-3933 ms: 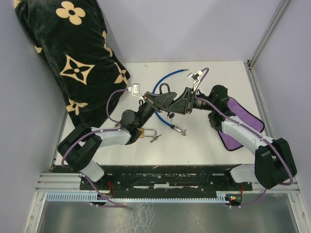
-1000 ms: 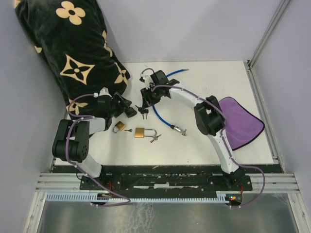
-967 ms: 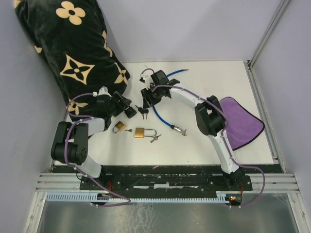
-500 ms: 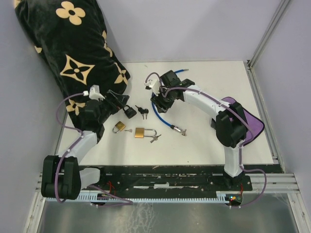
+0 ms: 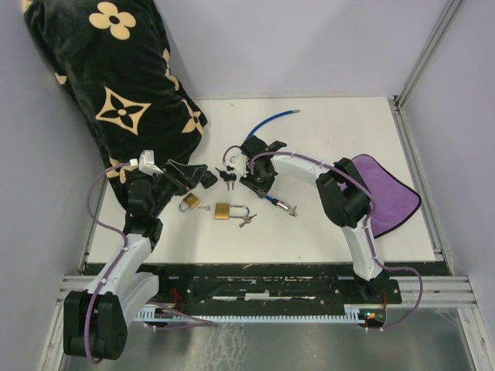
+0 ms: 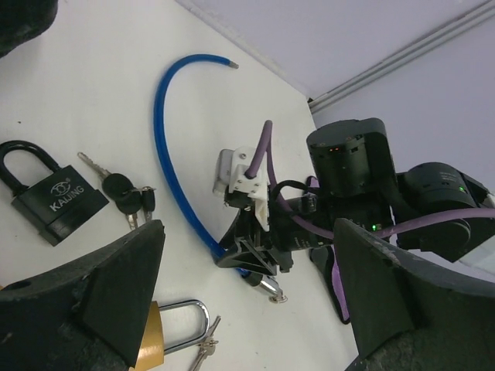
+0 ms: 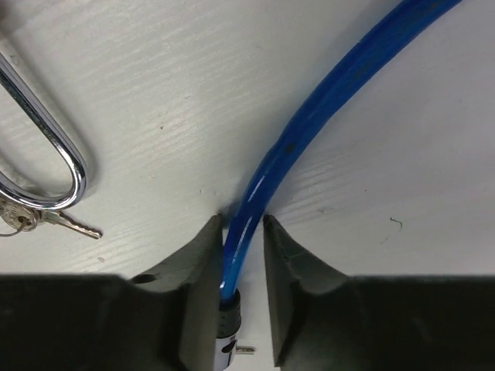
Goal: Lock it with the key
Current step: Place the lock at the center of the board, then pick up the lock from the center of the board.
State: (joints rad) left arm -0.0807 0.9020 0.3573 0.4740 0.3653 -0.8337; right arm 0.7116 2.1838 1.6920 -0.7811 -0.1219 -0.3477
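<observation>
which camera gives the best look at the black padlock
Left wrist view: the black padlock lies flat, shackle and brand lettering clear. The top view shows only a small dark shape. The right wrist view misses it, showing just the blue cable and a chrome shackle.

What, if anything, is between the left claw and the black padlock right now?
Nothing visible. The open left claw points at the black padlock with only bare table between them. The keys lie just past the padlock, and the right claw is farther off, set around the blue cable.
</observation>
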